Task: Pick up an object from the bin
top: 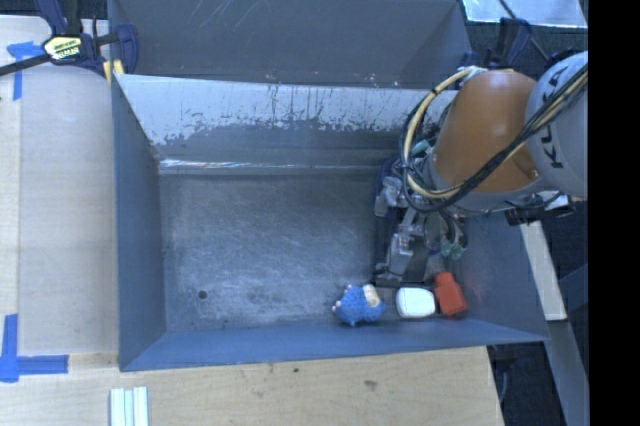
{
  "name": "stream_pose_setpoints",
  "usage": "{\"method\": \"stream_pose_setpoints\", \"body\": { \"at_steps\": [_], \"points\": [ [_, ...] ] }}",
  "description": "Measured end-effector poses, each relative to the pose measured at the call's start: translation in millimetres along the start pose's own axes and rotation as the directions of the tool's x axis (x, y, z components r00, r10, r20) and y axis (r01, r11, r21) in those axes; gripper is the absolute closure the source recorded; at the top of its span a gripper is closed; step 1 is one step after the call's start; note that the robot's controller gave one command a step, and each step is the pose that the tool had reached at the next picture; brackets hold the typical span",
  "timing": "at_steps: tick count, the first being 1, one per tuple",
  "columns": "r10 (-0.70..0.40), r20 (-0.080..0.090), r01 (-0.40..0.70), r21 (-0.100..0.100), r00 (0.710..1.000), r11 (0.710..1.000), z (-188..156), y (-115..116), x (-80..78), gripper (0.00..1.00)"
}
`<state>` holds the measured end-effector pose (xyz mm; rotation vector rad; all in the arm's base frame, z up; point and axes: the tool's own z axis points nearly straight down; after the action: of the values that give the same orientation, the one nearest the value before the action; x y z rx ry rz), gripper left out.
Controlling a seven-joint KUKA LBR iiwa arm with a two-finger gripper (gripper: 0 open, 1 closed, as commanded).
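Note:
My gripper (pixel 392 269) reaches down into the bin's front right corner, its tip just above the floor. Right below it lie three small things in a row along the front wall: a blue lumpy toy with a cream patch (pixel 356 305), a white rounded block (pixel 416 302), and a red-orange piece (pixel 449 295) against the right wall. The tip hangs between the blue toy and the white block, slightly behind them. Nothing shows between the fingers.
The arm's orange cover and cables hang over the bin's right side. The bin's sloped walls close in tightly around the front right corner where the three things lie.

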<state>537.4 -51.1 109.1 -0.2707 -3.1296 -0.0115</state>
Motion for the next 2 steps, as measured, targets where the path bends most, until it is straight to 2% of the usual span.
{"method": "stream_pose_setpoints", "body": {
  "at_steps": [1, 2],
  "points": [
    [-0.059, -0.008, 0.059, -0.014, 0.998, 0.998, 41, -26, -46.2, 0.0],
    [-0.22, 0.013, 0.221, -0.01, 0.975, 0.975, 35, -53, -9.5, 0.0]
  ]
}}
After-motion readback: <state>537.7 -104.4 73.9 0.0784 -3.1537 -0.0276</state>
